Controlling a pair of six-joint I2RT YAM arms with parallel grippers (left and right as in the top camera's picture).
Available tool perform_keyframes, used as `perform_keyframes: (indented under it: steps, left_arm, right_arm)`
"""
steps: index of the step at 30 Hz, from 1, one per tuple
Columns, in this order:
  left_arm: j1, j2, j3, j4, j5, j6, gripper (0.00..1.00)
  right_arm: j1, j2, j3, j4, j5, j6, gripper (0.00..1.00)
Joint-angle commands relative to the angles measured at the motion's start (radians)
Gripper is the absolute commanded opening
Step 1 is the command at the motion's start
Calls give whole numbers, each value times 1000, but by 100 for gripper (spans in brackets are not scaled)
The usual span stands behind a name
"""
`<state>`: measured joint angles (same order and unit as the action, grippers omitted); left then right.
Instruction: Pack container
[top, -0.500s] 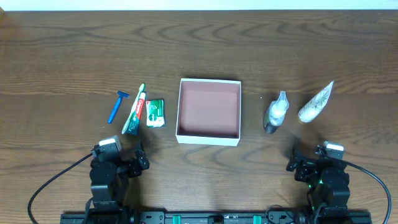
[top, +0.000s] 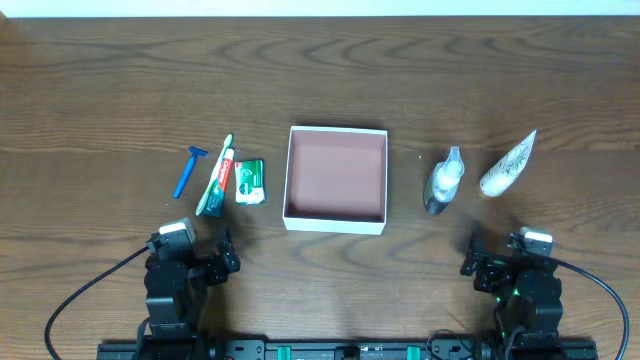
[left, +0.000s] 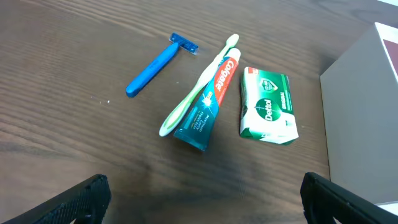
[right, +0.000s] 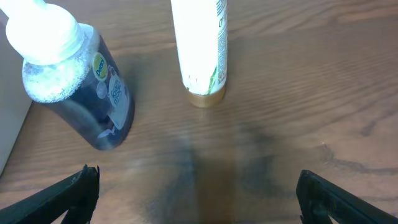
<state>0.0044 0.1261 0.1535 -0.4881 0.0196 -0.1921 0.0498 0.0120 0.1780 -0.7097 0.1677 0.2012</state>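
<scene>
Overhead, the container (top: 336, 222) sat mid-desk (top: 100, 80), with my left end effector (top: 224, 257) at its 8 o'clock and my right end effector (top: 474, 263) at 4 o'clock. In the left wrist view my fingers stood spread apart. The razor (left: 155, 64), toothbrush (left: 199, 87), toothpaste (left: 208, 109) and soap (left: 267, 106) lay toward 12 o'clock. In the right wrist view my fingers were likewise apart, with the bottle (right: 87, 93) at 11 o'clock and the tube (right: 199, 43) at 12.

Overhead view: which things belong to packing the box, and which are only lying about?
Belong to the job, most likely: box, razor, toothbrush, toothpaste, soap, bottle, tube.
Only lying about: nothing loose shows, just the table.
</scene>
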Motion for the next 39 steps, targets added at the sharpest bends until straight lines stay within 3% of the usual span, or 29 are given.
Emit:
perform_keyframes:
  steps: [1,20,33,39]
  left_arm:
    - [-4,-8,-17,2,-1,-13,98]
    - [-4,-8,-17,2,-1,-13,98]
    - [-4,-8,-17,2,-1,-12,98]
    - [-4,-8,-17,2,-1,-13,98]
  right_arm:
    - [-4,-6,-3,-2,0,9,99]
    - [-4,-6,-3,-26,-66,16,99]
    - [-4,-6,10,152,-140,15,99]
    - [-4,46,121,175,-248,16,99]
